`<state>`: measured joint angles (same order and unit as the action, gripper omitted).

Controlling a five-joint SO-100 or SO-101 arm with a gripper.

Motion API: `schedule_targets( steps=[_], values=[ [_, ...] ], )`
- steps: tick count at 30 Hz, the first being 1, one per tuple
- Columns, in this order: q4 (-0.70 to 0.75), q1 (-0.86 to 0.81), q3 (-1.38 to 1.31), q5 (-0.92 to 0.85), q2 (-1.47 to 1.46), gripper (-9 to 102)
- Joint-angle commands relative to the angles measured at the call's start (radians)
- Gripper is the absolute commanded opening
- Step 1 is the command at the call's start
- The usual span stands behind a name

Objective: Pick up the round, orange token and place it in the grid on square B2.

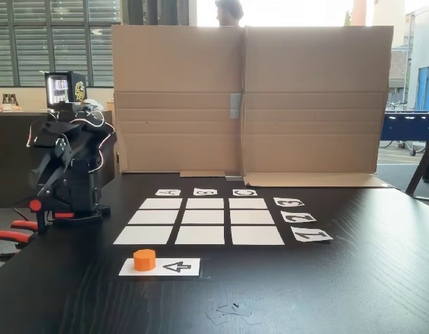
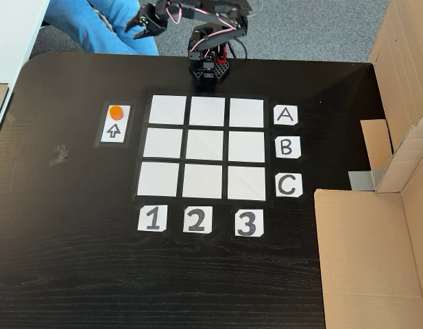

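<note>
Fixed view from the table's front edge: nearest lies the arrow card [image 1: 159, 266], with the orange token [image 1: 144, 259] standing on its left end — light, rigid and probably slick, best pinched across its faceted sides. Beyond it the grid [image 1: 199, 235] is bare, square B2 [image 1: 204, 217] free, open tabletop all round. Off to the left, the arm [image 1: 67, 174] sits folded — whether its gripper is spread or pressed together I cannot tell.
</note>
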<state>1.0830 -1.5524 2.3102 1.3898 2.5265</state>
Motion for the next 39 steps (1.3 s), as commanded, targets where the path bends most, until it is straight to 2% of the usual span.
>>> schedule_targets(
  steps=[1, 9, 13, 18, 25, 39],
  values=[
    [0.052, 0.011, -0.155, -0.048, -0.130, 32],
    [0.229, 0.021, -0.443, -0.179, -0.428, 55],
    [0.325, 0.041, -0.624, -0.218, -0.555, 59],
    [0.365, 0.083, -0.801, -0.252, -0.707, 69],
    [0.477, 0.146, -1.014, -0.259, -0.914, 72],
    [0.491, 0.302, -1.127, -0.256, -1.161, 72]
  ],
)
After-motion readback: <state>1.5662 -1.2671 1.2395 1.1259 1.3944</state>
